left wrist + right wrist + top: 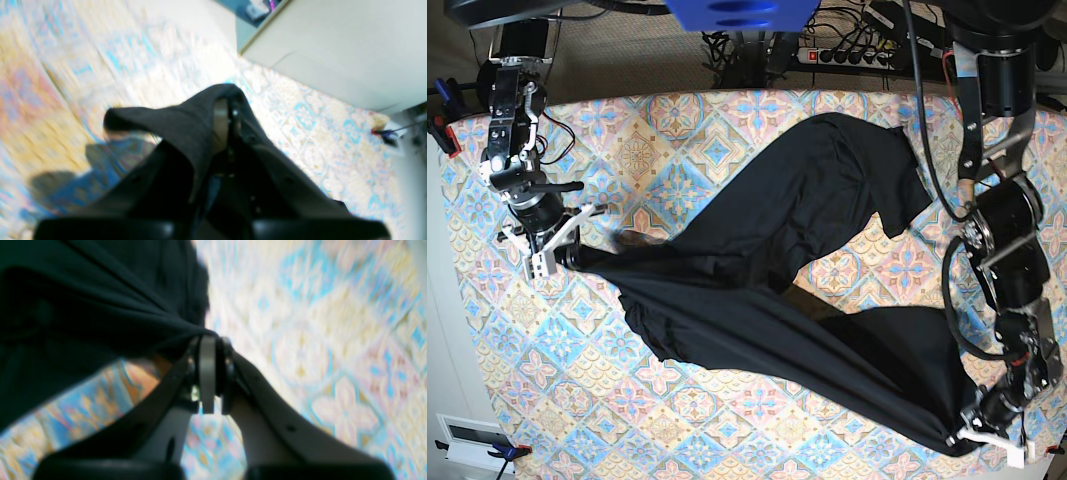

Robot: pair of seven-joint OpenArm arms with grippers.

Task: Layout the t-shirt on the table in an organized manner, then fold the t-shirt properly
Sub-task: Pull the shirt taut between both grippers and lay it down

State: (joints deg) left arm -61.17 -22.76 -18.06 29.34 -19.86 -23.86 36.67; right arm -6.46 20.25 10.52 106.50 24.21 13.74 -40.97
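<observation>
Left end effector (225,110): shut on a t-shirt (767,260) edge. Right end effector (210,340): clamped on another edge, seemingly the hem. Garment sags rumpled between them over the bench (557,370). Step: laying out. Next: pull apart, lower flat.

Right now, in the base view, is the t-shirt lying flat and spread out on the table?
No, the t-shirt is bunched and stretched diagonally between both grippers across the table.
</observation>
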